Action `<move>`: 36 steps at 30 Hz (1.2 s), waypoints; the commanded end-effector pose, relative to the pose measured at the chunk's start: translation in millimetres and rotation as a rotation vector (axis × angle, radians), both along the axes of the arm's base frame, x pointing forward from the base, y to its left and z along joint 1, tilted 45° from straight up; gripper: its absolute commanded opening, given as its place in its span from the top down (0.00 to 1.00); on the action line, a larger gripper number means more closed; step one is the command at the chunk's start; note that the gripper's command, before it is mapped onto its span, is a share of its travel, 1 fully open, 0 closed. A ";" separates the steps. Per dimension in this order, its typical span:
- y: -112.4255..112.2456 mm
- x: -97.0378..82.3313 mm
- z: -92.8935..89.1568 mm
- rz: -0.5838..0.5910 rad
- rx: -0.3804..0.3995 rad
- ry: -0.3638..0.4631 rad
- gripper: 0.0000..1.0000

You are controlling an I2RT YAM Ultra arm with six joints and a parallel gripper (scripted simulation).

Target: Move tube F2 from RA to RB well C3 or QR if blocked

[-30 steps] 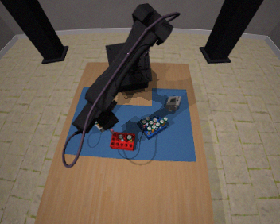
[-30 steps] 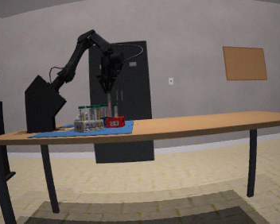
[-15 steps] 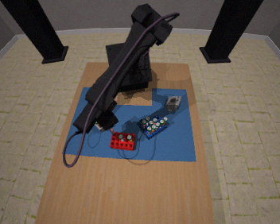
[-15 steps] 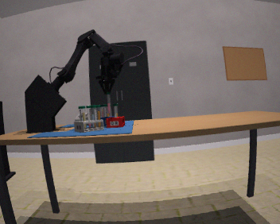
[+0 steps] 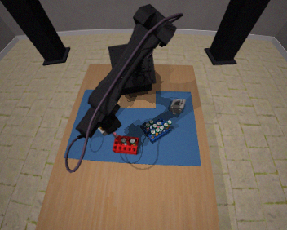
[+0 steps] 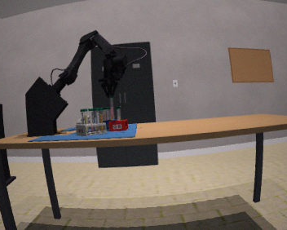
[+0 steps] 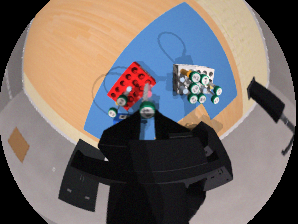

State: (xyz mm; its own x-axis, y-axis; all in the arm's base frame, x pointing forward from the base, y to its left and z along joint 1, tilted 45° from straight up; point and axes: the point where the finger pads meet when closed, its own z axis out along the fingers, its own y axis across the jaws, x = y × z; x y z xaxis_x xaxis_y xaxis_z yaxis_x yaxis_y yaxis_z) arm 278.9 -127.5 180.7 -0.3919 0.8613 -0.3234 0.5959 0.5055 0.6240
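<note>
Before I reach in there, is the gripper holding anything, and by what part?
Yes, the gripper holds a tube near its green-capped top.

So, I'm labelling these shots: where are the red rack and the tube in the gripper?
red rack [image 5: 125, 150] [image 6: 123, 126] [image 7: 131, 80]: top, exterior, wrist; its body.
held tube [image 6: 111, 102] [image 7: 147, 109]: exterior, its upper barrel; wrist, its cap.

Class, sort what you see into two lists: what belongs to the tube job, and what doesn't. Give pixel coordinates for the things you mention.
Job:
- gripper [image 6: 110, 95] [image 7: 147, 113]
- held tube [image 6: 112, 103] [image 7: 147, 109]
- red rack [image 5: 125, 151] [image 6: 123, 127] [image 7: 123, 89]
- blue rack [image 5: 153, 141]
- white rack [image 6: 85, 132] [image 7: 177, 88]

Not job:
- wall board [image 6: 251, 65]
- dark cabinet [image 6: 143, 94]
</note>
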 end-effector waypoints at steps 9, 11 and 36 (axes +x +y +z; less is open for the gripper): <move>-2.6 2.7 -9.3 -0.012 0.000 0.011 1.00; -6.3 9.0 9.4 -0.008 -0.035 -0.028 1.00; -3.0 8.7 -8.5 -0.014 -0.013 -0.004 1.00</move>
State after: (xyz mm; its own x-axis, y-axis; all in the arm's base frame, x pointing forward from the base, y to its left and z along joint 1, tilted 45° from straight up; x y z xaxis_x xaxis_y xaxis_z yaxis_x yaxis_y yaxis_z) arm 287.8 -127.6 174.3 -0.3923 0.8607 -0.3244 0.5954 0.5064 0.6237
